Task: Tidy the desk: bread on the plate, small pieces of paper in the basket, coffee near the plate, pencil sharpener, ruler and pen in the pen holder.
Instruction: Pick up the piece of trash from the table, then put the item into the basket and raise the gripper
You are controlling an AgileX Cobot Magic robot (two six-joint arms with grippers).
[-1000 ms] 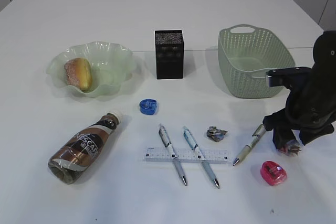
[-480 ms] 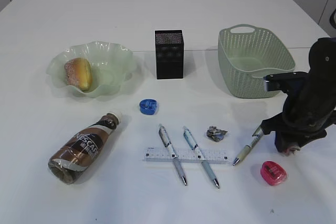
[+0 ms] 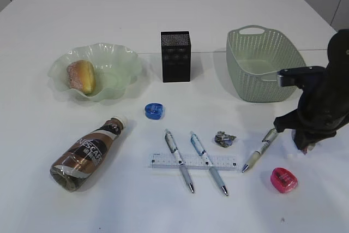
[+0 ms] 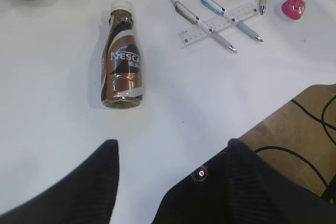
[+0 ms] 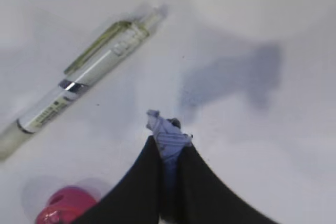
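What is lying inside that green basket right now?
The green basket looks empty as far as its floor shows. The near wall hides the front strip of the floor, and the right claw holding a paper scrap is outside it.

Paper scrap (image 5: 167, 139) now off table
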